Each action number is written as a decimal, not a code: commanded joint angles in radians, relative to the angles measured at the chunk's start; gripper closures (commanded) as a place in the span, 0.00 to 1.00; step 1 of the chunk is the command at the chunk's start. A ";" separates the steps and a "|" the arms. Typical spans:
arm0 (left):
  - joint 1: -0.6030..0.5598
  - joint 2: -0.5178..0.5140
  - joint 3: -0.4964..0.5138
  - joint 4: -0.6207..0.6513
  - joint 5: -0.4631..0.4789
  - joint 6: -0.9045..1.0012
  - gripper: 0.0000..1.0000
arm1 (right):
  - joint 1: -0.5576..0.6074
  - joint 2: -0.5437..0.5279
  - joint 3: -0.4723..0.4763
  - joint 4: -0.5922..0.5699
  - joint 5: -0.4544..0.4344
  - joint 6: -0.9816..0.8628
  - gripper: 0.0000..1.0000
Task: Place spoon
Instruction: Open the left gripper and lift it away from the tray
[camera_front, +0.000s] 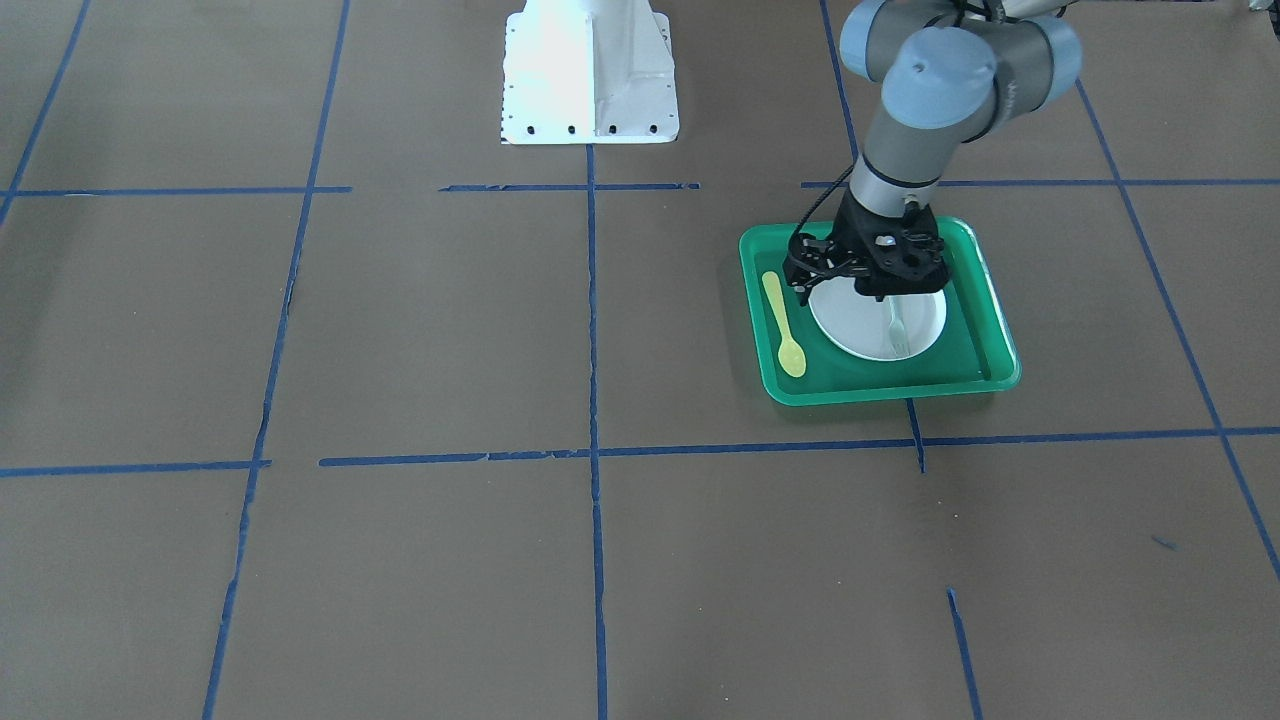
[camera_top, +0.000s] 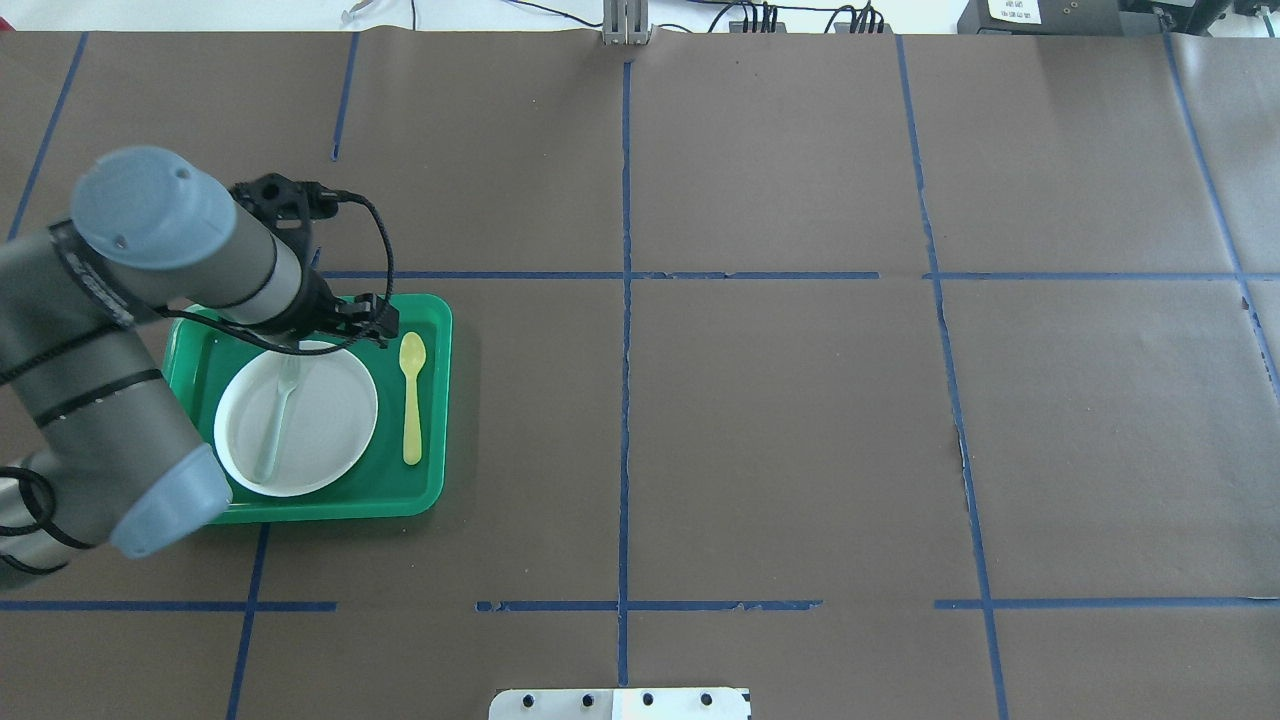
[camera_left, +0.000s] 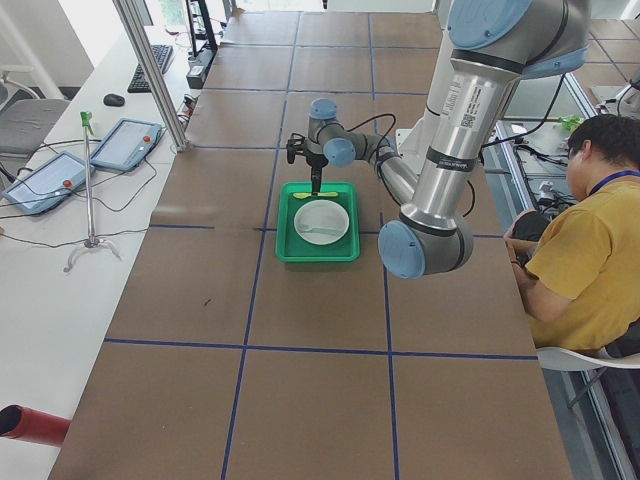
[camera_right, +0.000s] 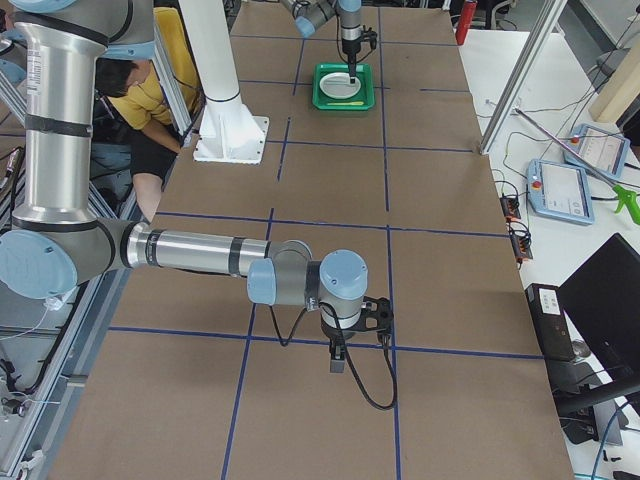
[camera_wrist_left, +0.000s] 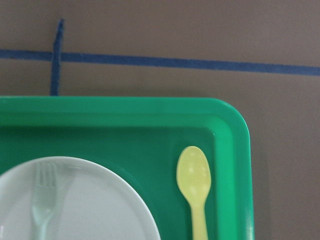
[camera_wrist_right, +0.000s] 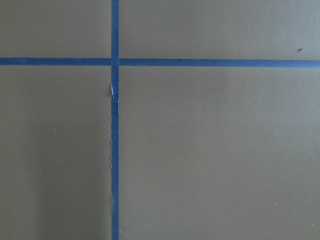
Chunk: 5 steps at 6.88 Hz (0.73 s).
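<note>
Spoon (camera_top: 411, 400) lies loose in green tray (camera_top: 330, 505), handle toward robot, just right of left fingers (camera_front: 801, 288); they are open, apparently nothing held.

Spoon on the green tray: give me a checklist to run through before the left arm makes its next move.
1. Spoon lies flat in the tray, not held: ok.
2. Spoon apart from the plate: ok.
3. Fork rests on the plate, away from the spoon: ok.
4. Left gripper over the tray, open: ok.
5. Right gripper far from the tray: ok.
</note>
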 joint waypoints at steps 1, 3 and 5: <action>-0.266 0.043 -0.032 0.151 -0.107 0.344 0.00 | 0.000 0.000 0.000 0.000 0.000 0.000 0.00; -0.554 0.227 0.025 0.151 -0.238 0.843 0.00 | 0.000 0.000 0.000 0.000 0.000 0.000 0.00; -0.745 0.348 0.117 0.142 -0.254 1.127 0.00 | 0.000 0.000 0.000 0.000 0.000 0.000 0.00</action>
